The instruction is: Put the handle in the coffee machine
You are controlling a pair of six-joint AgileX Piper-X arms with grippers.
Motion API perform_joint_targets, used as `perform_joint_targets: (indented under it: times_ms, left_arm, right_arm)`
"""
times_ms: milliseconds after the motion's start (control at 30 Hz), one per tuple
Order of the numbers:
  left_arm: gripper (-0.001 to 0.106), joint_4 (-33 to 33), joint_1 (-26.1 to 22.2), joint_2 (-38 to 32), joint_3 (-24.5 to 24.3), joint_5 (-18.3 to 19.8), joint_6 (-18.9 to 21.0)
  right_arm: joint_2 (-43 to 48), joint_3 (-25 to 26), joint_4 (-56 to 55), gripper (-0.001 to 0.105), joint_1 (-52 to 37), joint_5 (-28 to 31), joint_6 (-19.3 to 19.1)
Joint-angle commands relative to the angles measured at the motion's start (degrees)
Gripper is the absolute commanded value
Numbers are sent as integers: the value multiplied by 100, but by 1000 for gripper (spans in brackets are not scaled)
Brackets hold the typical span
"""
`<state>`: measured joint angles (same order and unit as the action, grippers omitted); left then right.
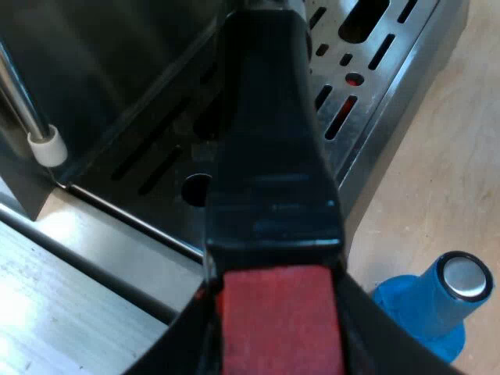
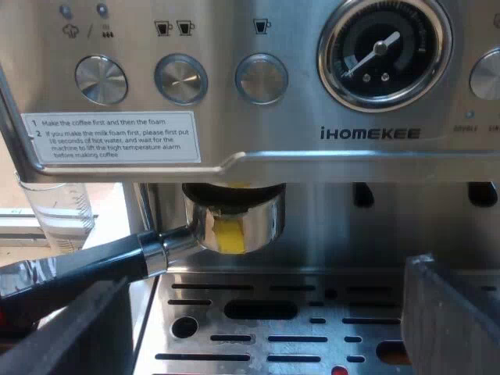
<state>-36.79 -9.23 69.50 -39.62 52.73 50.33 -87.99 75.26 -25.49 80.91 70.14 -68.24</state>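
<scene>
1. Plainly, the left gripper point(image 1: 277, 355) is the one doing the work: its black fingers are closed on either side of the handle point(image 1: 269, 156), pinching it just where the dark grip turns into the red end point(image 1: 277, 305).
2. The handle's long axis runs straight away from that claw, out over the slotted drip tray point(image 1: 367, 94) towards the far, shadowed front of the espresso machine point(image 2: 312, 156).
3. From the right arm's side, the metal holder point(image 2: 234, 223) sits up against the dark collar under the machine's front panel, below the row of round buttons. Its handle juts out slantwise, low and towards the side where the measuring glass point(image 2: 58, 215) stands, not square to the front.
4. The right gripper point(image 2: 262, 320) hangs wide open and holds nothing, facing the drip tray, near the holder but apart from it.
5. So the left arm is the nearer one, with the handle in hand. I judge the step to be seating and locking. The coming move would turn on swinging the handle's near end sideways about the collar while keeping the holder pressed up.
6. I cannot tell whether the holder's lugs have caught in the collar.
7. A blue tamper point(image 1: 437, 301) stands on the table just beside the tray's corner, close under the left claw, and a careless swing could knock it.
</scene>
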Motion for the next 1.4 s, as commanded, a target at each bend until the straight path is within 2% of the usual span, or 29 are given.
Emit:
perform_joint_targets:
  times_ms: [33,267,400,667,1400]
  left_arm:
    - [0,268,39,-42,-90,388,-17]
    - [0,582,39,-42,-90,440,27]
    - [0,625,39,-42,-90,628,32]
    - [0,720,271,-42,-105,632,44]
    - [0,794,175,-42,-262,290,-307]
  right_arm:
    - [-3,9,-3,71,10,101,-55]
    - [-3,9,-3,71,10,101,-55]
    - [-3,9,-3,71,10,101,-55]
    - [-3,9,-3,71,10,101,-55]
    - [-3,9,-3,71,10,72,-55]
